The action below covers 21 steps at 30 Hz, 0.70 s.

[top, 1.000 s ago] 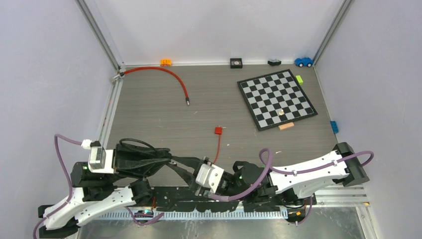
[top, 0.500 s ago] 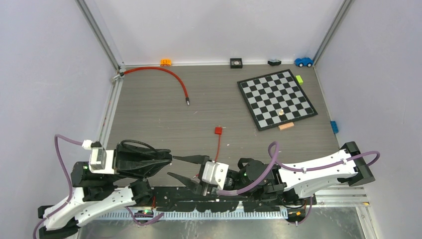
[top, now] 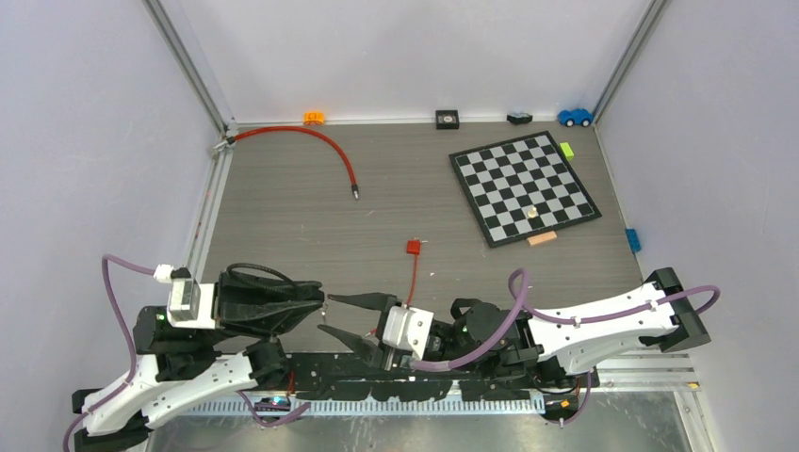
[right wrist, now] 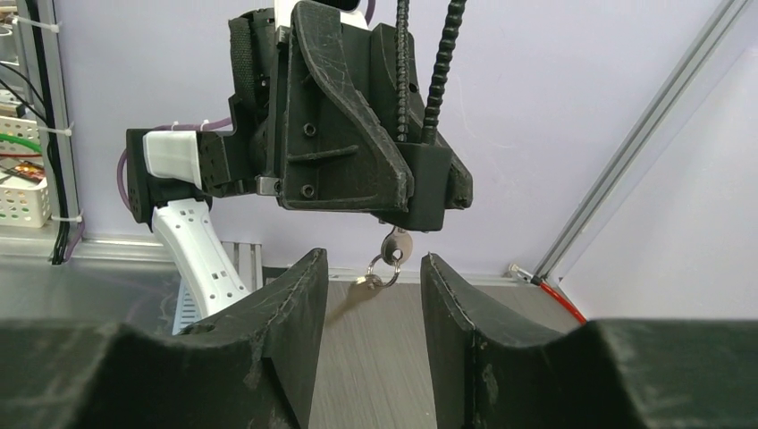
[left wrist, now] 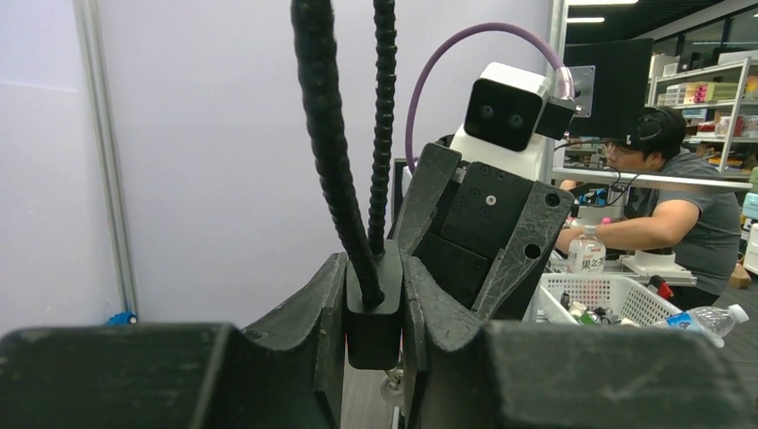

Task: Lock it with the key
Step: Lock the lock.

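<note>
My left gripper (left wrist: 374,264) is shut on a black padlock (left wrist: 374,315), whose ribbed black cable shackle (left wrist: 332,134) rises out of its top. In the right wrist view the padlock (right wrist: 431,189) hangs from the left fingers (right wrist: 349,161). A silver key (right wrist: 396,245) sticks out of its underside, and a ring with a second key (right wrist: 366,281) dangles from it. My right gripper (right wrist: 374,268) is open, just short of the key and touching nothing. From above, the left gripper (top: 318,303) and right gripper (top: 345,318) face each other near the table's front edge.
A chessboard (top: 524,186) lies at the back right with a small piece on it. A red cable (top: 311,139) curves across the back left, and a red plug on a wire (top: 413,247) lies mid-table. A blue toy car (top: 574,117) and small blocks line the back wall.
My right gripper has opened, let go at the key and drawn back a little to the right. The left gripper and padlock have stayed put.
</note>
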Motion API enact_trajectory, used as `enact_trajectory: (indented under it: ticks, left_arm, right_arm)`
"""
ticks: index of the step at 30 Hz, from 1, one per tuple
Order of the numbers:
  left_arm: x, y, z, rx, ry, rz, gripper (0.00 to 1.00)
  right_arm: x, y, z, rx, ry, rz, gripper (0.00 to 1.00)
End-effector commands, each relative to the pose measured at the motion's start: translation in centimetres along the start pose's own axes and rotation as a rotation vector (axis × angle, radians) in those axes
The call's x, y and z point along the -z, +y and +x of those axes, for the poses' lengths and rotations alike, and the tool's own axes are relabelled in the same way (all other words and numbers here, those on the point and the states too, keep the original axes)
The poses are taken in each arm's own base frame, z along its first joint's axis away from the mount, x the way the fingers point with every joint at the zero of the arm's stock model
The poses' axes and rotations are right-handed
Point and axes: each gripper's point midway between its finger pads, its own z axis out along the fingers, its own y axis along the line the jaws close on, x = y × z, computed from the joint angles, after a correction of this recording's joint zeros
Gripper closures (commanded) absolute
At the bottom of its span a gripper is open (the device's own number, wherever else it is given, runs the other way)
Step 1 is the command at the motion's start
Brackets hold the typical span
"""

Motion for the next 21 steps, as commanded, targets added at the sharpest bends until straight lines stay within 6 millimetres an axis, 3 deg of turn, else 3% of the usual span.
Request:
enact_trajectory:
  ticks: [1, 11, 21]
  left_arm:
    - [-0.2, -0.27, -2.25, -0.016, -0.062, 0.004, 1.0]
    - [-0.5, -0.42, -1.79, 0.0, -0.059, 0.019, 1.0]
    - [-0.54, -0.62, -1.68, 0.011, -0.057, 0.03, 1.0]
  right_arm:
    - [-0.54, -1.12, -2.43, -0.011, -0.08, 0.05, 0.53]
    - [-0.93, -1.16, -2.07, 0.006, -0.069, 0.063, 0.61]
    - [-1.24, -1.51, -2.02, 0.022, -0.067, 0.088, 0.61]
